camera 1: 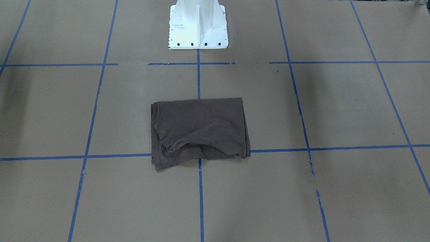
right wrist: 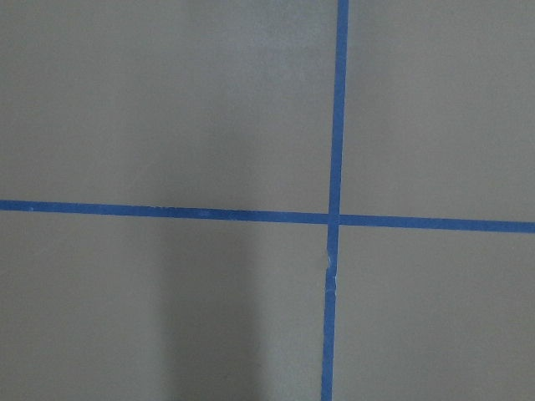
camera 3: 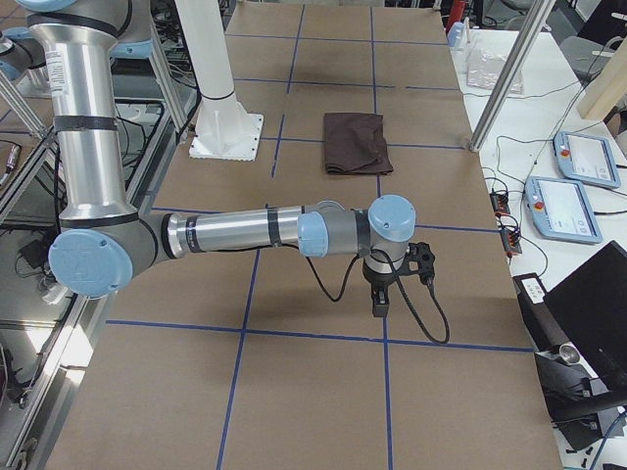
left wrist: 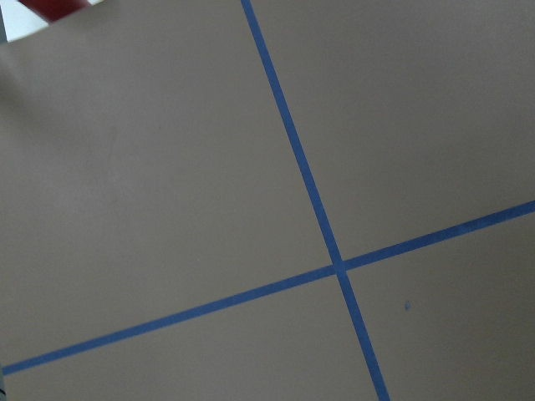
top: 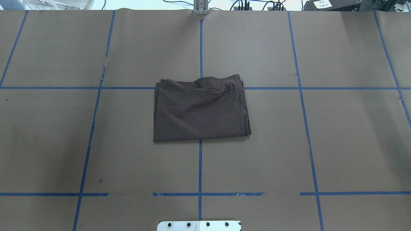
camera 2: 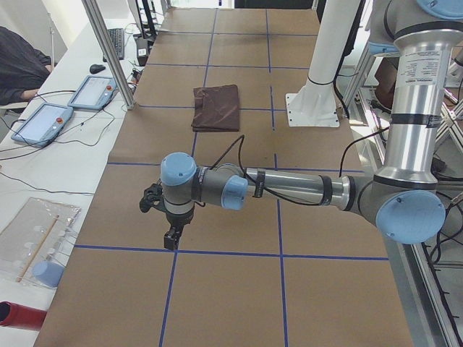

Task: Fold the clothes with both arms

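The dark grey-brown T-shirt (camera 1: 200,129) lies folded into a rough rectangle at the middle of the table, with nothing touching it. It also shows in the overhead view (top: 200,109) and both side views (camera 2: 215,107) (camera 3: 356,140). The left gripper (camera 2: 171,237) hangs over bare paper far out toward the table's left end. The right gripper (camera 3: 379,305) hangs over bare paper toward the right end. Both point down, far from the shirt, and show only in the side views, so I cannot tell whether they are open or shut. The wrist views show brown paper and blue tape lines, and the left one also part of a red object at its top left corner.
The white pedestal base (camera 1: 197,27) stands behind the shirt. Teach pendants (camera 2: 43,119) (camera 3: 588,157) lie on the side desks across the table. Metal posts (camera 2: 108,50) (camera 3: 505,78) stand at the far edge. A red object (camera 2: 14,316) lies off the table's left end.
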`<state>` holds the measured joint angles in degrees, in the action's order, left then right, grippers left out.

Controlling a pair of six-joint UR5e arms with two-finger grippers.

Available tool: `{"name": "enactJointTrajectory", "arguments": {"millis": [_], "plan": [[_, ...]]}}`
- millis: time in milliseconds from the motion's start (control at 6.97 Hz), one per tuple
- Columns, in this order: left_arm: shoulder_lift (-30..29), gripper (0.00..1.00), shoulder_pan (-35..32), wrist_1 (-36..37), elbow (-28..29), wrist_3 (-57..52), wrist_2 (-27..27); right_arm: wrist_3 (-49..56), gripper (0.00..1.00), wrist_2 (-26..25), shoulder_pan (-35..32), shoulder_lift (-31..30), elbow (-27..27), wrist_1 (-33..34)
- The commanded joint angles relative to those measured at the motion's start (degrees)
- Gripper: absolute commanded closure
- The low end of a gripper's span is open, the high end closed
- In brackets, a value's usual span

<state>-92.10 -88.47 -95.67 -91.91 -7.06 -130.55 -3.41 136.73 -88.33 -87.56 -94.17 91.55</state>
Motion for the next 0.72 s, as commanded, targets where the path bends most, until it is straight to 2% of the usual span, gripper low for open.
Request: {"name": "enactJointTrajectory", "arguments": {"millis": [0, 287, 574], "plan": [[2.5, 0.0, 0.0, 1.5, -0.2, 0.4, -2.9, -0.2, 0.0, 0.6, 0.0, -2.2, 0.0, -0.1], [2.6, 0.0, -0.1, 1.4, -0.2, 0.4, -2.2, 0.6, 0.0, 0.2, -0.2, -5.4, 0.6, -0.3], [2.5, 0.0, -0.2, 1.4, -0.4, 0.4, -2.2, 1.1, 0.0, 0.0, -2.5, -5.7, 0.7, -0.3]]}}
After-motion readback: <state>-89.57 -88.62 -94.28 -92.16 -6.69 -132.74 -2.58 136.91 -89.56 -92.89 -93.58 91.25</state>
